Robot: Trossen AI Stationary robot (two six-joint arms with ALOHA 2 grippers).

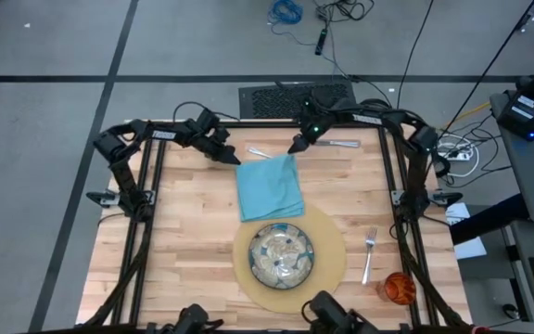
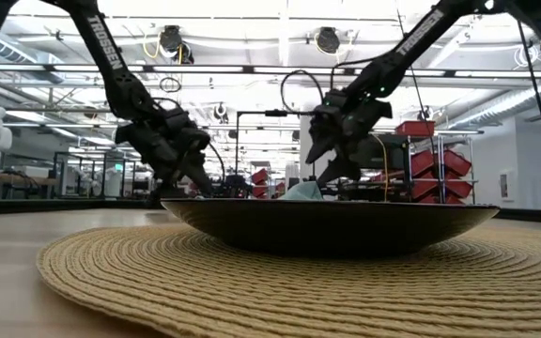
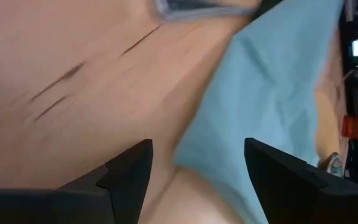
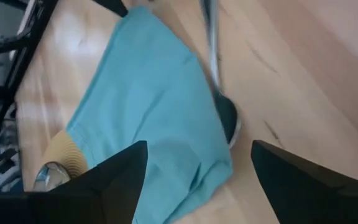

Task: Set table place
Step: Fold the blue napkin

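now i see both my left gripper (image 1: 233, 158) and right gripper (image 1: 294, 147) part open, empty, over the napkin's (image 1: 270, 186) far corners.

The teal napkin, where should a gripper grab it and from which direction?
Probably the corner of the teal napkin nearest the left gripper, coming down at a slant with open fingers. It lies flat on the table, so an edge pinch suits; the opposite end overlaps the placemat by the plate.
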